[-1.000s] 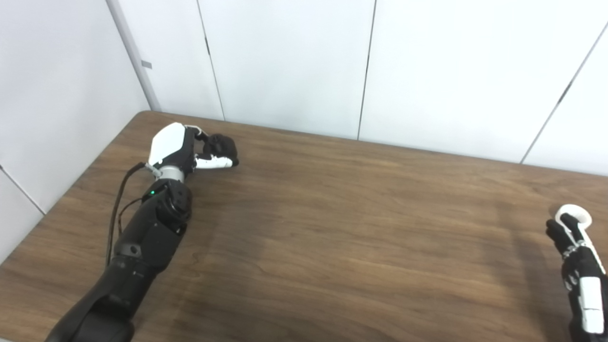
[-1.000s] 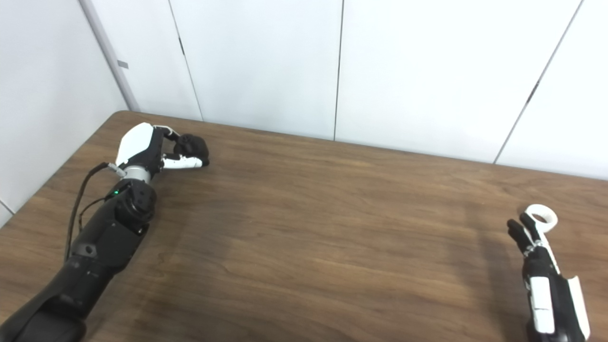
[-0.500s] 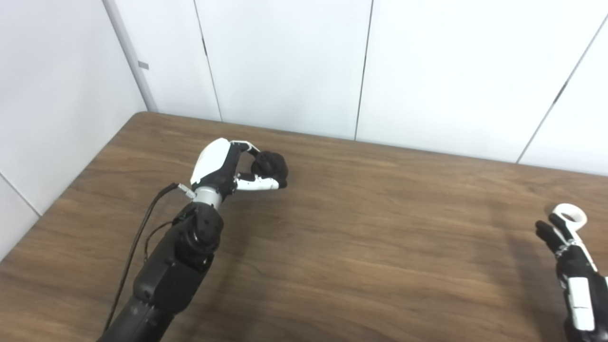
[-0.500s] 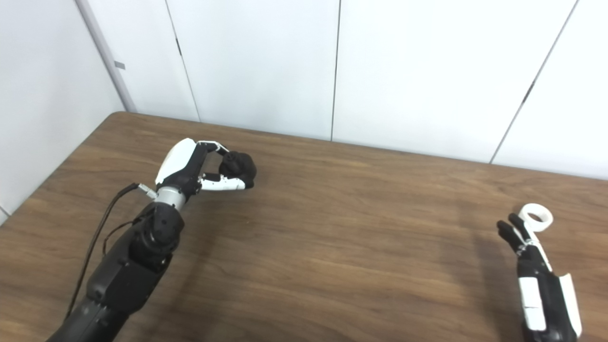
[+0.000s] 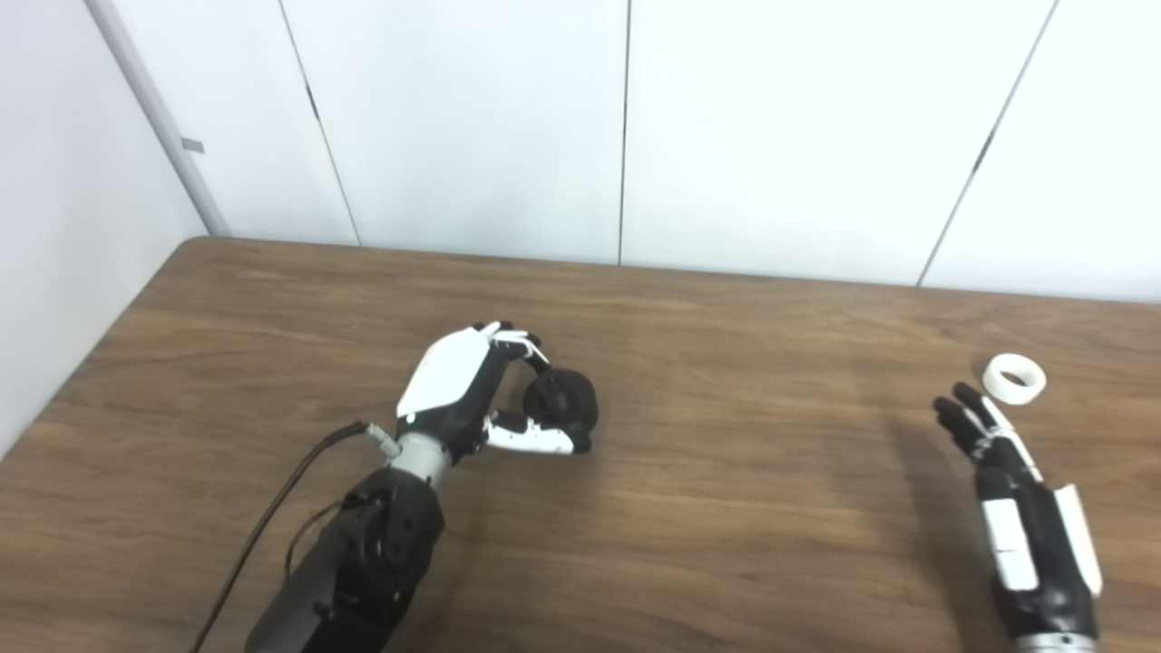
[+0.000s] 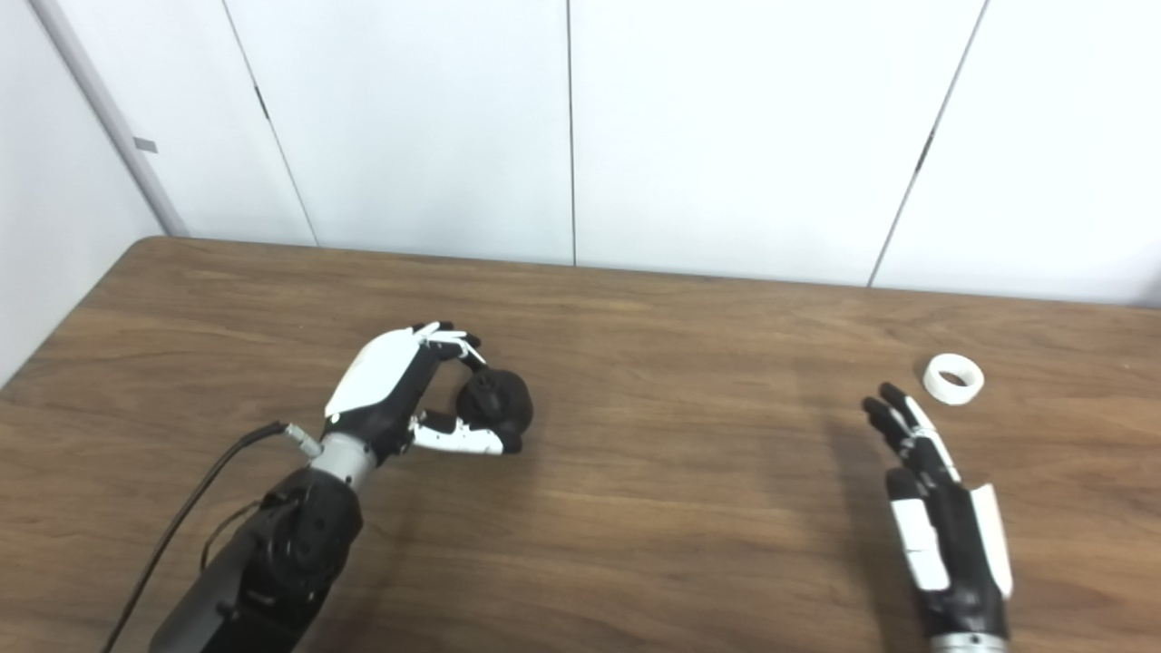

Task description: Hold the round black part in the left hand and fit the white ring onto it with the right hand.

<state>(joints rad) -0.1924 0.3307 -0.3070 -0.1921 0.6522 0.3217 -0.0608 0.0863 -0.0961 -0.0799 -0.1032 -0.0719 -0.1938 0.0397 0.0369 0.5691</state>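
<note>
My left hand (image 5: 472, 394) is shut on the round black part (image 5: 564, 404) and holds it above the middle-left of the brown table (image 5: 707, 508); it also shows in the right eye view (image 6: 494, 402). The white ring (image 5: 1014, 378) lies flat on the table at the far right, and shows in the right eye view (image 6: 953, 378) too. My right hand (image 5: 1011, 508) is open and empty, fingers stretched toward the ring, with its fingertips a short way in front and left of it, not touching.
White wall panels (image 5: 626, 127) stand right behind the table's far edge. A black cable (image 5: 272, 526) hangs off my left forearm. The table's left edge runs close to the left wall.
My left hand has carried the black part rightward and toward me, to the table's middle. The camera has turned right. My right hand now sits a little apart from the ring.
</note>
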